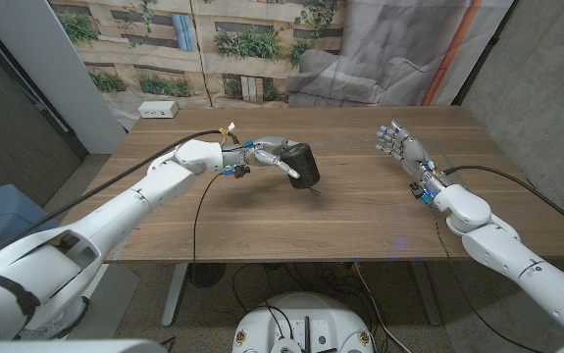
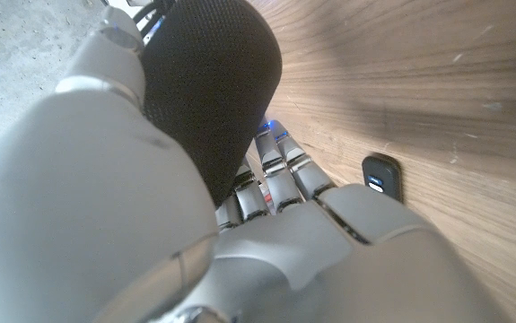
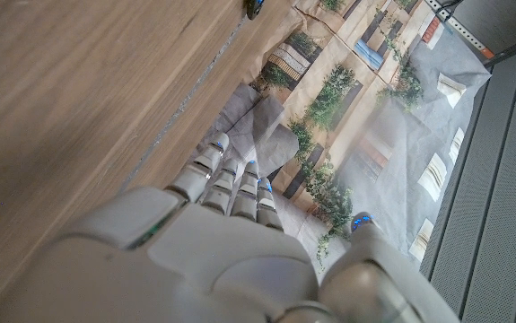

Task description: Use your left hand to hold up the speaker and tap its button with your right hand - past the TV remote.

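A dark, mesh-covered speaker (image 1: 301, 165) is gripped by my left hand (image 1: 265, 153) near the middle of the table, tilted, with its shadow on the wood just below it. In the left wrist view the speaker's black mesh (image 2: 211, 85) bulges past my left hand (image 2: 275, 224), whose fingers (image 2: 271, 175) wrap around it. My right hand (image 1: 397, 145) is raised over the table's right part with its fingers apart and nothing in it, well clear of the speaker. The right wrist view shows my right hand (image 3: 231, 242) over bare wood.
A small dark flat object (image 2: 381, 176) lies on the wooden table (image 1: 360, 211) beyond my left hand's fingers; I cannot tell what it is. A white box (image 1: 158, 110) sits at the table's back left corner. A printed backdrop hangs behind the table.
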